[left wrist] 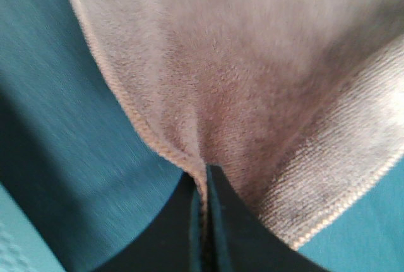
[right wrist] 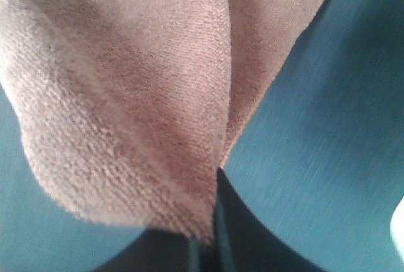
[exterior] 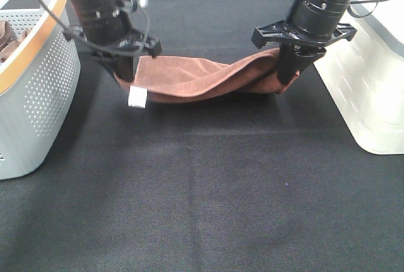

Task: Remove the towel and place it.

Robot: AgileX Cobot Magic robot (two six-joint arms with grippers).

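Holding the towel [exterior: 196, 75] with left gripper [exterior: 125, 72] and right gripper [exterior: 287, 70] clamped on opposite ends, we judge it light and limp.

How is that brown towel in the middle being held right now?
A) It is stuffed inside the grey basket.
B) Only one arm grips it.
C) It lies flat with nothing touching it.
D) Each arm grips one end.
D: the left jaws and the right jaws are each shut on one end of the towel, and its middle sags between them.
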